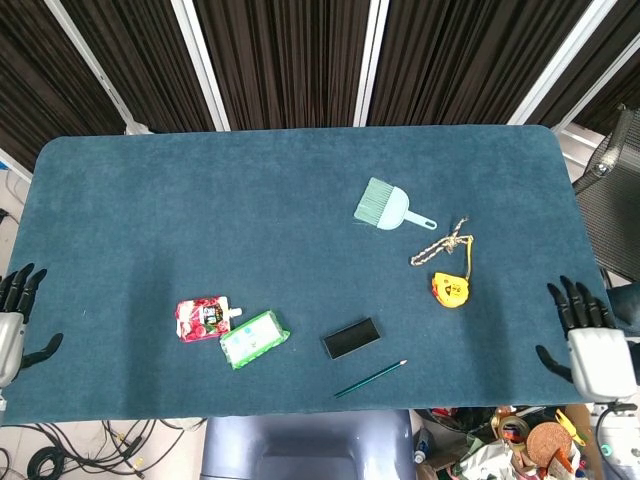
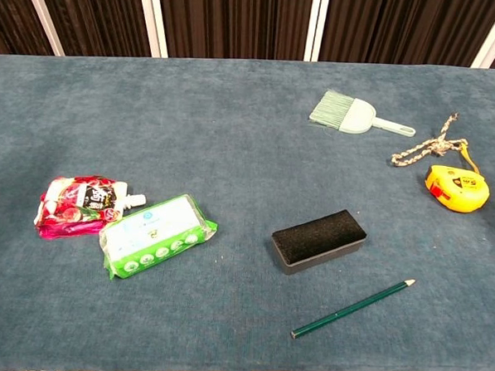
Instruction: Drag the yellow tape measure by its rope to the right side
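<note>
Dark slatted panels with white posts back a worktop [image 1: 150, 190] covered in blue-green felt. On its right part lies the yellow tape measure [image 1: 450, 289], flat on its side, with its braided rope [image 1: 443, 246] trailing loose toward the far edge and lying near the handle of a small mint hand brush [image 1: 384, 206]. Nothing holds the rope; it lies slack where a hand could take it, and the tape measure looks to sit well toward the right, so the drag may be finished or nearly so. At the worktop's near right corner the right hand [image 1: 590, 345] hovers with fingers spread and empty, well apart from the tape measure. At the near left edge the left hand [image 1: 12, 320] is likewise spread and holds nothing. Elsewhere lie a black eraser block [image 2: 318, 239], a green pencil [image 2: 354, 308], a green wipes pack [image 2: 155, 234] and a red pouch [image 2: 82, 203].
</note>
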Motion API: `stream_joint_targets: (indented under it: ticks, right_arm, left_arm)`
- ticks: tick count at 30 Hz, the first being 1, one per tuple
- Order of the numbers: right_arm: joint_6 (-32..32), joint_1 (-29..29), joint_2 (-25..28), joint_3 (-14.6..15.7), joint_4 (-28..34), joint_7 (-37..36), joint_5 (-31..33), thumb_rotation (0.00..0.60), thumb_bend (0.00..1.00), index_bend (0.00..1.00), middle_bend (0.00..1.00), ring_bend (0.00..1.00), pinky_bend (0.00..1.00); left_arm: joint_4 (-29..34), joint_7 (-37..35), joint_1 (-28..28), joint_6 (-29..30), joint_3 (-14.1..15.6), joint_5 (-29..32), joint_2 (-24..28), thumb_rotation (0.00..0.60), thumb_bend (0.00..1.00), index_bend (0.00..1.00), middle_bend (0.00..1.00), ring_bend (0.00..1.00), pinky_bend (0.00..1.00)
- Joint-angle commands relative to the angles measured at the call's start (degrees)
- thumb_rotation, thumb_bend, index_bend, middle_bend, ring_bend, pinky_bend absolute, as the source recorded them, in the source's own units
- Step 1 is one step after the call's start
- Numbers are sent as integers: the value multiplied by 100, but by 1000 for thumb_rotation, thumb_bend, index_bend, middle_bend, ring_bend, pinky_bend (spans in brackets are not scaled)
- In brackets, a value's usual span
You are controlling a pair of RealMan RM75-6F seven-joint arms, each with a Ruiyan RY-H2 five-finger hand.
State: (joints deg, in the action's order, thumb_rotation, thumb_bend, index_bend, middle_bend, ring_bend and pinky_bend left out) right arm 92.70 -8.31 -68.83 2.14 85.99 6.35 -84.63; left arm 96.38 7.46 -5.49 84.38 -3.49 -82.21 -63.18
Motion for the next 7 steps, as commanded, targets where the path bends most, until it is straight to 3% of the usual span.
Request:
stream_joint_targets:
  ticks: [1, 7]
  right_arm:
    - [-112, 19, -129, -33, -255, -49, 12, 600, 157, 0, 0, 25, 151]
    - [-174, 42, -183, -157, -363, -179, 65, 600, 157, 0, 0, 25, 150]
  left_arm:
    - [16, -140, 30, 109, 67, -208, 0, 600, 244, 40, 0, 0, 0]
    - [-6, -136, 36, 151, 100, -319, -3, 600, 244, 40, 0, 0, 0]
